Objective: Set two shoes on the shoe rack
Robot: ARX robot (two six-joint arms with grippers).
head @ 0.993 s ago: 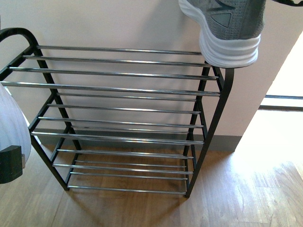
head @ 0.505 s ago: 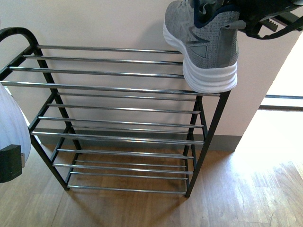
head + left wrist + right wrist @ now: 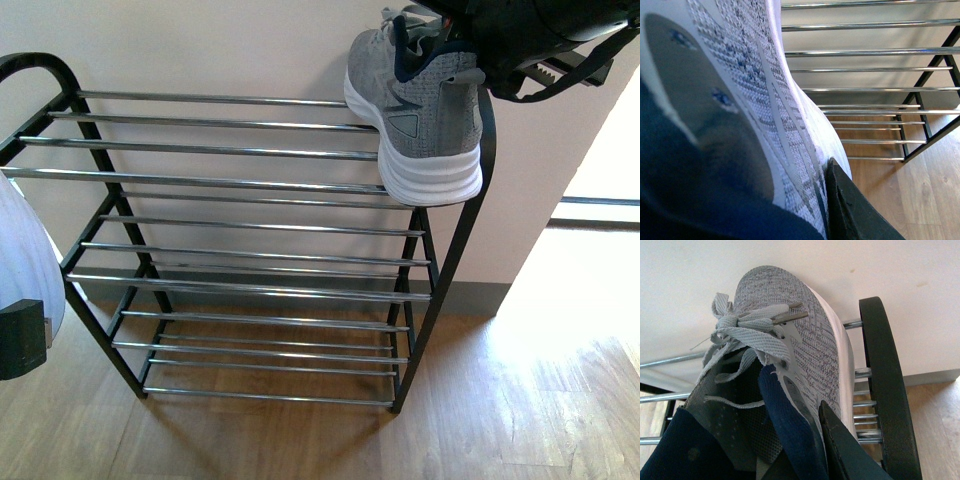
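The shoe rack [image 3: 240, 185] stands against the wall, black uprights with chrome rods. One grey sneaker [image 3: 420, 110] with a white sole is over the right end of the top tier, toe toward the wall, sole down at the rods; whether it rests on them I cannot tell. My right gripper [image 3: 455, 40] is shut on its navy collar, seen close in the right wrist view, where a finger [image 3: 840, 450] presses the sneaker [image 3: 805, 340]. The other grey sneaker [image 3: 740, 75] fills the left wrist view, with my left gripper [image 3: 812, 200] shut on it. It shows at the front view's left edge [image 3: 22, 250].
The rack's right black upright [image 3: 885, 390] curves up close beside the held sneaker. Lower tiers [image 3: 260, 290] hold nothing. Wood floor [image 3: 500, 420] lies in front, and a bright doorway [image 3: 600, 180] opens at the right.
My right gripper has carried its sneaker down and leftward from above the rack's right corner to the top rods. The left sneaker has stayed at the left edge.
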